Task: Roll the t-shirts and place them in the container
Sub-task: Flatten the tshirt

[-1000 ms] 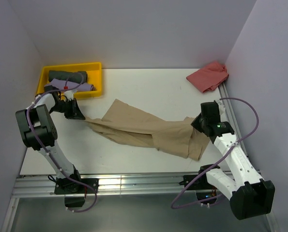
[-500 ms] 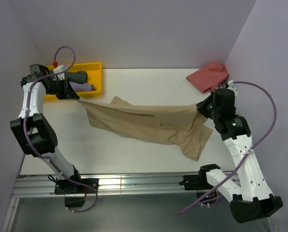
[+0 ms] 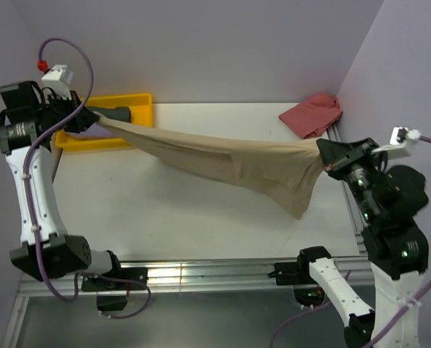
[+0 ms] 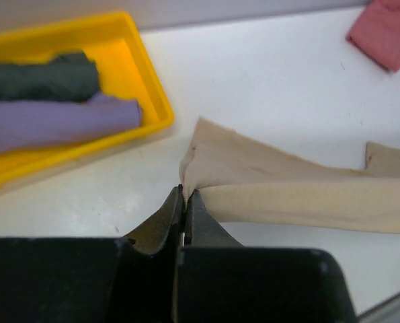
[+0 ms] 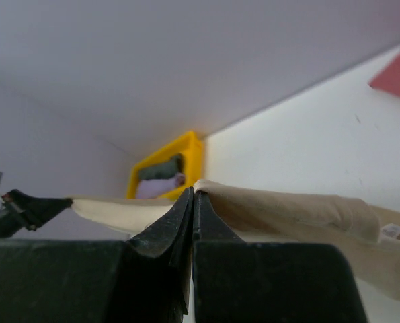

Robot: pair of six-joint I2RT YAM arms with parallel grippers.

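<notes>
Tan t-shirt (image 3: 244, 163) hangs in the air over a white worktop (image 3: 186, 217), with pale purple walls (image 3: 222, 51) all round. It is pulled long like a rope, bunched and creased, and one loose end droops low on the right. The left claw (image 3: 92, 116) is pinched tight on one end, up by the yellow tray (image 3: 144, 101). The right claw (image 3: 322, 154) is pinched tight on the other end. A dark t-shirt (image 4: 38, 77) and a lilac t-shirt (image 4: 52, 124) lie rolled in the tray. A salmon-red t-shirt (image 3: 313, 114) sits crumpled in the far right corner.
</notes>
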